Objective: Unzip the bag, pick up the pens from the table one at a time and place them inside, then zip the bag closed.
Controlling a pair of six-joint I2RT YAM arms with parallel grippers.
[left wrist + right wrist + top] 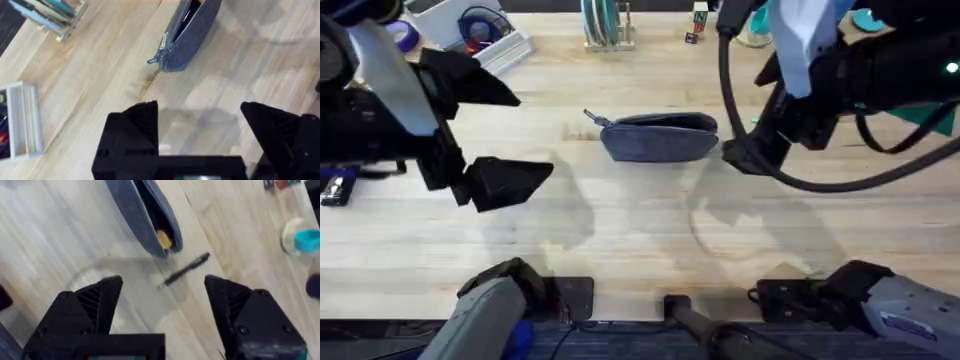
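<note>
One black pen (186, 270) left on the table (620, 230), just right of the unzipped pouch (658, 137). Right gripper (165, 312) wide open, empty, hovering above it; left gripper (200, 140) open, empty too. Next: descend, pinch pen mid-shaft.

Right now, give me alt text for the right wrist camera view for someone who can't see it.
A black pen lies on the wooden table just beyond the end of an unzipped blue-grey pouch with something yellow inside. The right gripper hovers above, fingers open and empty.
</note>
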